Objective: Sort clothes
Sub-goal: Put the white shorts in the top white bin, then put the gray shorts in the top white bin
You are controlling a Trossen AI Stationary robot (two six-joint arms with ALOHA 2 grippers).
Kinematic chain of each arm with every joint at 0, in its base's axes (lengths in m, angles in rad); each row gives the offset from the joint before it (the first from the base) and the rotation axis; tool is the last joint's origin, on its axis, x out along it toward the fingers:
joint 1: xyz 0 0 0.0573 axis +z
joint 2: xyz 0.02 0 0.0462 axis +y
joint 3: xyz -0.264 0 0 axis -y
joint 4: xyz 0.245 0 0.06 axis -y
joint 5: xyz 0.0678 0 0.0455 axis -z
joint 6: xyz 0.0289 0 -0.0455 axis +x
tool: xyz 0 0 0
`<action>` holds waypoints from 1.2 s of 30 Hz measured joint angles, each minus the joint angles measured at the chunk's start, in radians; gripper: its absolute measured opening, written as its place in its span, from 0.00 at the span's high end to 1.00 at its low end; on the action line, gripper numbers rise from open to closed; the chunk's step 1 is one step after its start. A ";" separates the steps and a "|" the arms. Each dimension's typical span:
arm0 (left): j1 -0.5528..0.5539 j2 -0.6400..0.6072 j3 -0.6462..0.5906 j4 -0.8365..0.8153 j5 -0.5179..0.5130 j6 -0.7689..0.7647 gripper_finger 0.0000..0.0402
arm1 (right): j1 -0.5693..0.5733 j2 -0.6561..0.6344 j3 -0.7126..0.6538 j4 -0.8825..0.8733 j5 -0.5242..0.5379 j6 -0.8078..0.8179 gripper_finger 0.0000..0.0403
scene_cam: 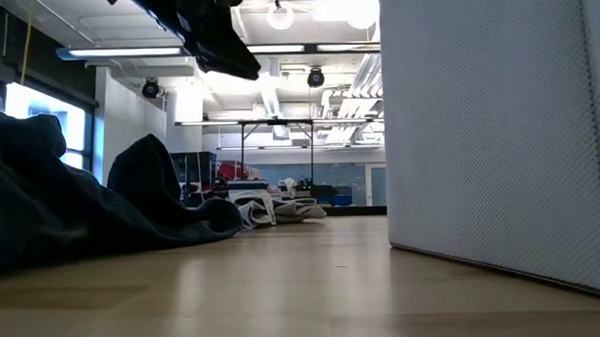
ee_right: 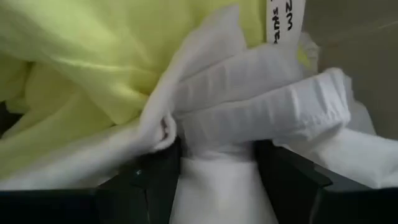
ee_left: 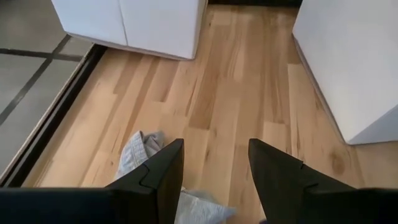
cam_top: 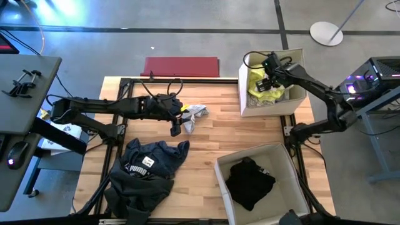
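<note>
My left gripper (cam_top: pixel 176 129) hangs over the middle of the table (cam_top: pixel 250 134), its fingers (ee_left: pixel 163 177) spread apart and gripping nothing. Just beside it, toward the table's far edge, the patterned grey-white garment (cam_top: pixel 195 114) lies crumpled on the wood; part of it shows under my left fingers in the left wrist view.

My right gripper (cam_top: pixel 265 83) is down inside the white box (cam_top: pixel 294 100) at the far right corner of the table. Its fingers are part open around a fold of white cloth (ee_right: pixel 249 118), which bunches up between them, with the neon yellow garment (cam_top: pixel 257 81) pressed against it in the same box.

The navy garment with the white Puma logo (cam_top: pixel 147 165) is spread in a heap at the near left corner, some of it draping toward the near edge. A black garment (cam_top: pixel 250 182) sits in the second white box (cam_top: pixel 222 172) at the near right. A red mat (cam_top: pixel 181 66) lies on the floor just past the table's far edge.
</note>
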 joint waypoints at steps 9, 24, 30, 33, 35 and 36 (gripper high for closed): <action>0.000 0.035 0.000 -0.009 0.000 -0.011 0.58 | 0.085 -0.109 0.215 -0.177 0.010 0.056 0.49; 0.049 0.226 -0.160 0.287 -0.091 -0.030 0.58 | 0.565 -0.376 0.116 0.061 0.020 0.141 0.49; 0.147 0.385 -0.194 0.452 -0.117 -0.063 0.58 | 0.801 -0.399 -0.097 0.436 -0.019 0.132 0.49; 0.189 0.468 -0.190 0.442 -0.098 -0.074 0.58 | 0.880 -0.379 -0.156 0.594 -0.070 0.086 0.49; 0.214 0.514 -0.184 0.453 -0.038 -0.084 0.61 | 0.925 -0.361 -0.178 0.677 -0.116 0.018 0.49; 0.223 0.532 -0.176 0.461 -0.005 -0.091 0.63 | 0.943 -0.350 -0.186 0.711 -0.133 -0.014 0.49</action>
